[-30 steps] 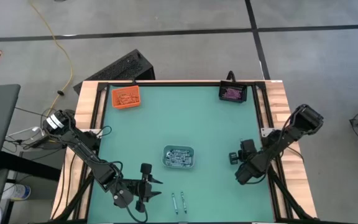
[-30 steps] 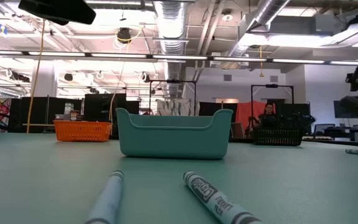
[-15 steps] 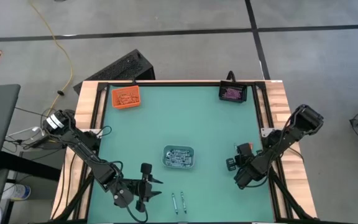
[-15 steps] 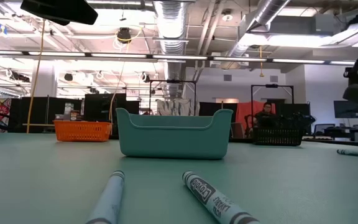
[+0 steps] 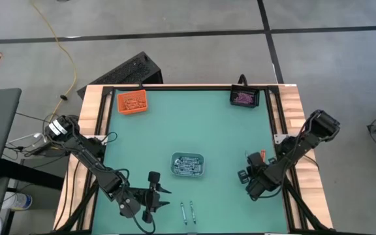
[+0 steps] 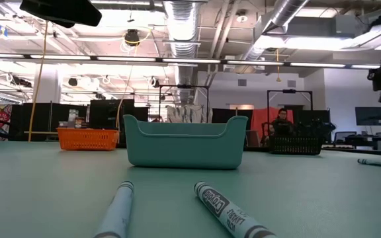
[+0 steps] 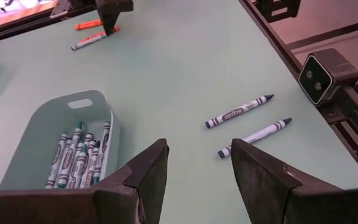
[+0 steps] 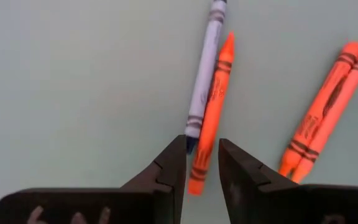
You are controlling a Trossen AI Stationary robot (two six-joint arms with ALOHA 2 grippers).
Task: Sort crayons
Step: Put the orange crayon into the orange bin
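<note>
A green tabletop [image 5: 220,130] seen from above, with a dark robot arm at each side.

The right pincer [image 8: 202,163] hovers over the right part of the tabletop, its fingers [image 8: 169,165] parted with a narrow gap, holding nothing. Directly beneath that gap lie two crayons touching side by side: an orange crayon [image 8: 212,115] and a grey-blue crayon [image 8: 203,71]. The end of the orange one sits between the fingertips as seen from the wrist. Just beside them lies a pair of orange crayons [image 8: 325,109], also touching each other, clear of the pincer.

The left pincer [image 7: 196,163] waits near the front edge of the tabletop on the left, fingers parted and empty. Just ahead of it, two grey-blue crayons [image 7: 238,112] lie loose on the tabletop, near each other but apart. Next to them is a pale grey-green tray [image 7: 23,146] holding many grey-blue crayons [image 7: 76,158].

At the far left corner stands an orange tray [image 5: 132,102] with orange crayons in it. At the far right corner stands a black tray [image 5: 245,97] with purple-pink crayons inside.

In the level view, a person [image 6: 282,123] sits far off in the room beyond the tabletop.
</note>
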